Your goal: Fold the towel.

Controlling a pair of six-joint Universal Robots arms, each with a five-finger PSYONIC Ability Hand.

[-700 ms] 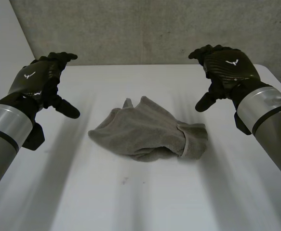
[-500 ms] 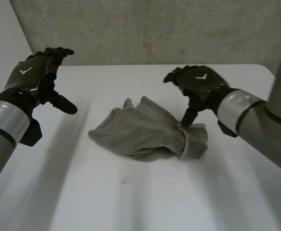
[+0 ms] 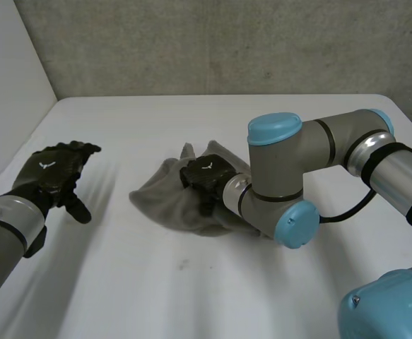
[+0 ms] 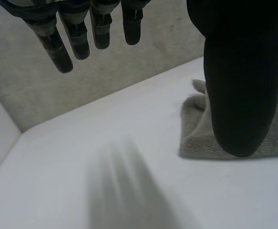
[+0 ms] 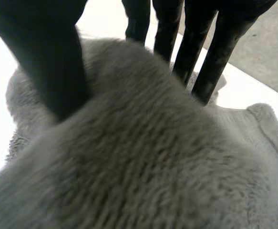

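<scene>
Moved: my right hand (image 3: 206, 174) swung in onto the towel (image 3: 156, 199); my left hand (image 3: 52, 173) dropped lower.
Left: fingers apart, empty, beside the towel.
Towel: crumpled heap, mid-table.
Right: thumb and fingers apart, straddling a cloth hump.
Tip: I'd grab an edge, not bulk.
Surface: white table (image 3: 191, 282); concrete wall (image 3: 191, 42).
</scene>
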